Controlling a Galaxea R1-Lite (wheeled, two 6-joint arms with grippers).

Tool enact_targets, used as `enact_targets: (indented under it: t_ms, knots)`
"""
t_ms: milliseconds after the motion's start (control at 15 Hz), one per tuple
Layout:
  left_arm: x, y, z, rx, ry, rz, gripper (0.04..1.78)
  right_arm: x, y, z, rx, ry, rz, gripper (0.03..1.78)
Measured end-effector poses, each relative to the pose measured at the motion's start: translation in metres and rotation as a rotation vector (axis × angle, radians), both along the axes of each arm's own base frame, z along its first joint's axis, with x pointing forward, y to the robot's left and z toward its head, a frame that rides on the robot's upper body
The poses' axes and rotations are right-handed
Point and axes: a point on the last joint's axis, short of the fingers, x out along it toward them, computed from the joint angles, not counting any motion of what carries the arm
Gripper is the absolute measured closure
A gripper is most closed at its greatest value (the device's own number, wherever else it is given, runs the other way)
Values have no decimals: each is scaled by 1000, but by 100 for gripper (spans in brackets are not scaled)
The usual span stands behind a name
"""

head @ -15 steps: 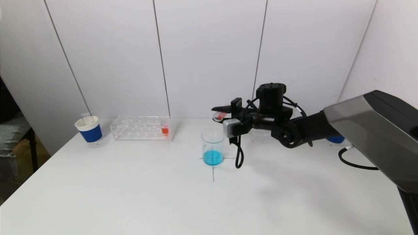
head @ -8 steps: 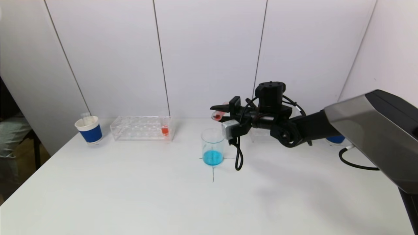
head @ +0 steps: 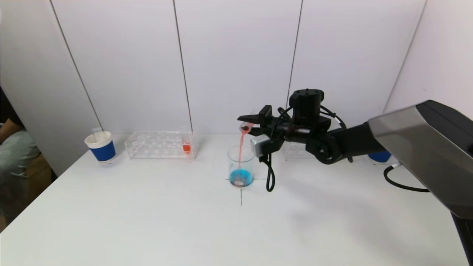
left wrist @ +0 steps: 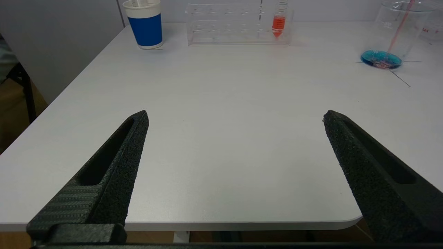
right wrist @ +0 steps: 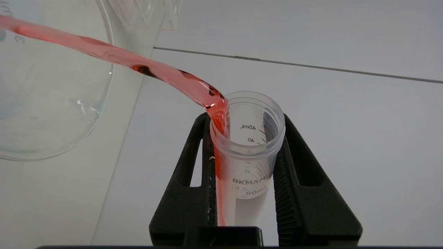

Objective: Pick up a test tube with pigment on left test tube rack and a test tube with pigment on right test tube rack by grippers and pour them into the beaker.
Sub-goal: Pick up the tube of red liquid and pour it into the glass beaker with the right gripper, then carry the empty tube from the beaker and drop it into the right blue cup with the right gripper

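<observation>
Pouring step under way: right end effector (right wrist: 244,166) clamped on tilted test tube (right wrist: 246,152) above beaker (head: 240,166) at tabletop (head: 147,221) centre, red stream falling in. Left end effector (left wrist: 235,173) wide open, empty, near edge. Next: drain fully, then fetch left rack (head: 159,145) tube.

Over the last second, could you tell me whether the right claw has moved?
Yes. The right claw has risen slightly above the beaker rim and tipped its test tube further, so red pigment now streams in.

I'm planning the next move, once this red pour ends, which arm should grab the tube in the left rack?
Probably left: the left gripper is open and empty, facing the orange test tube, while the right gripper is busy pouring its tube into the beaker.
</observation>
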Motion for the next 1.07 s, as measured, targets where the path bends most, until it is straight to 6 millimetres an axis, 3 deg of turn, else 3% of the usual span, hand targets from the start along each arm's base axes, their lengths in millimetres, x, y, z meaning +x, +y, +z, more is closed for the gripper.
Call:
enact_targets:
  t_ms: [1067]
  knots:
    - [0, 0, 0, 0, 0, 0, 6, -1, 1, 4, -59, -133, 29, 129]
